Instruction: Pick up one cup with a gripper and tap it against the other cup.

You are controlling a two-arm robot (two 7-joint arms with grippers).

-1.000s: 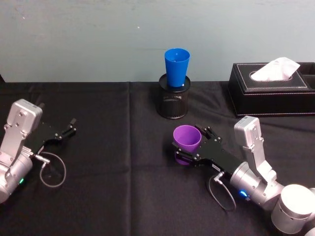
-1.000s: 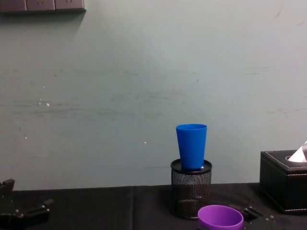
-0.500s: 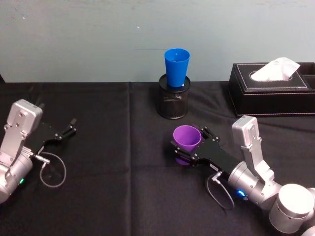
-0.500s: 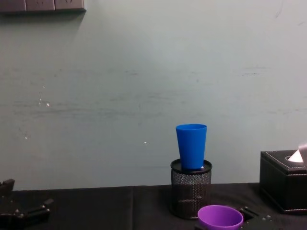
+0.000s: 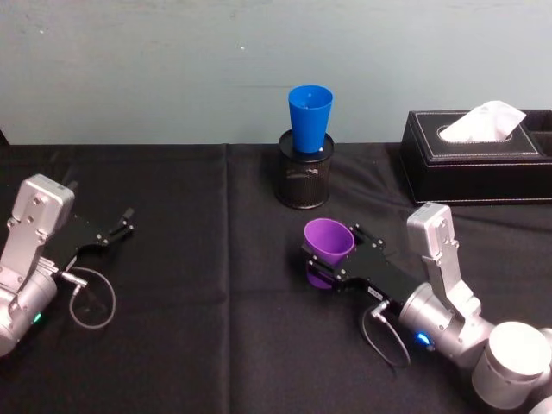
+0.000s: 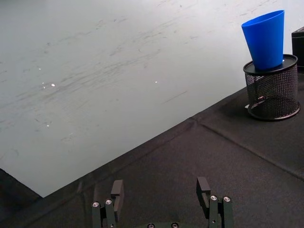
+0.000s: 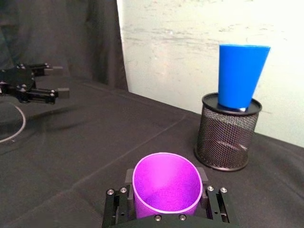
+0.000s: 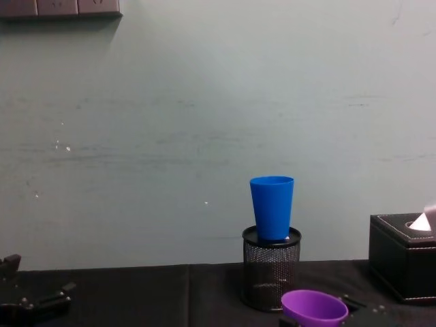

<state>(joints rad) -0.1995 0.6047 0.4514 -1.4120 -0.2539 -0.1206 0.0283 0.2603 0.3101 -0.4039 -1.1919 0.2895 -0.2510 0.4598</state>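
Fingers (image 7: pixel 117 204) of my right gripper (image 5: pixel 332 253) pinch the purple cup (image 5: pixel 328 239); I'd raise it level toward the blue cup (image 5: pixel 310 116) (left gripper (image 5: pixel 116 228) idles open, far left).

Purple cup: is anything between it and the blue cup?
Nothing visible. Between the purple cup, clamped in the right gripper, and the blue cup standing on the mesh holder lies only black cloth. Left gripper sits open, aside.

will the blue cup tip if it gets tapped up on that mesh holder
Probably light: the blue cup looks like thin plastic. It stands narrow end down on the holder's flat top, so a high tap may rock it. No rim around its base would stop it sliding off.
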